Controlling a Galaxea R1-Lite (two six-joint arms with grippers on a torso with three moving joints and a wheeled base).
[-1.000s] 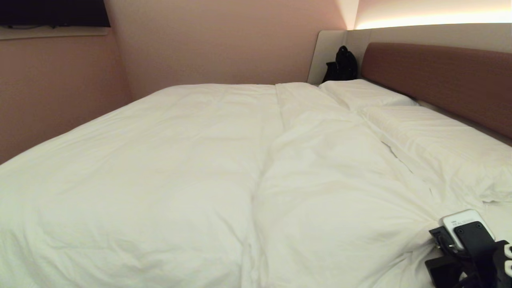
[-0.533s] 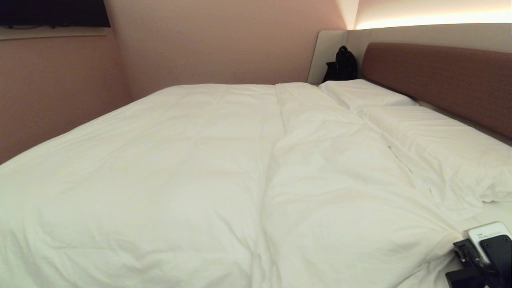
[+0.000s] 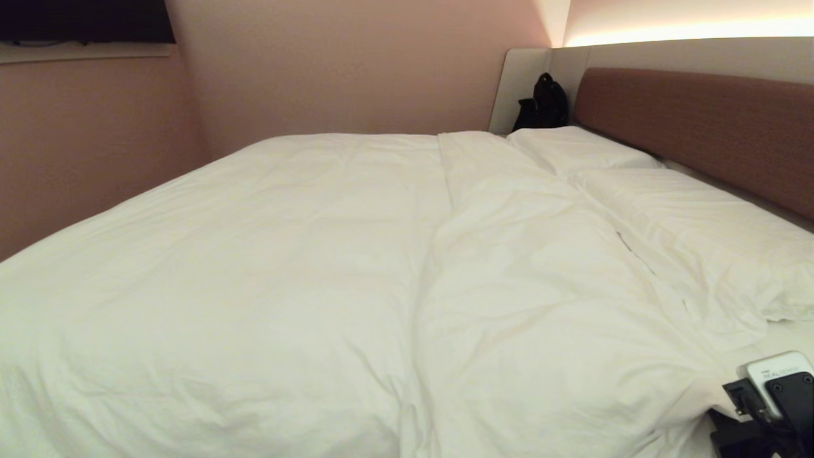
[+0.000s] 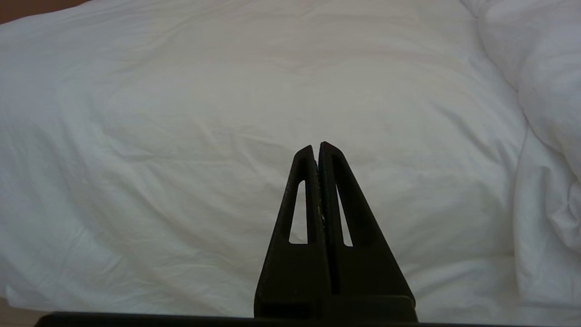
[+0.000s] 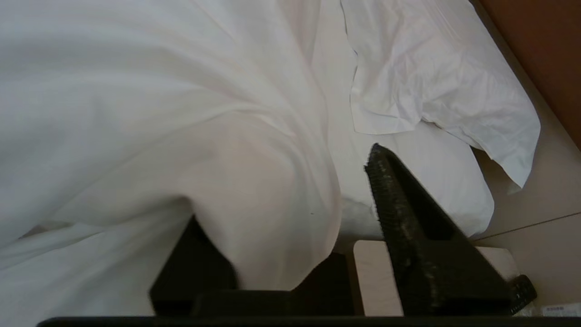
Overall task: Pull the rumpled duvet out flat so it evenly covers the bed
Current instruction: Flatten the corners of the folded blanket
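The right gripper's (image 5: 290,218) fingers (image 5: 408,218) are apart, and a fold of the duvet (image 3: 318,267) hangs loose between them, hiding one finger. This gripper is at the bed's (image 5: 517,190) near corner, close to a pillow (image 5: 435,86) (its edge is crumpled). The duvet lies over most of the bed, with a long crease down its middle. The left gripper's (image 4: 316,147) fingers are pressed together above the duvet, holding nothing.

Both hands matte black plastic. Left hand (image 4: 317,147): two tapered triangular fingers w/ slot cutouts. Right hand (image 5: 290,195): ribbed inner finger face. Right wrist camera (image 3: 779,375): white casing, black bracket w/ screws.
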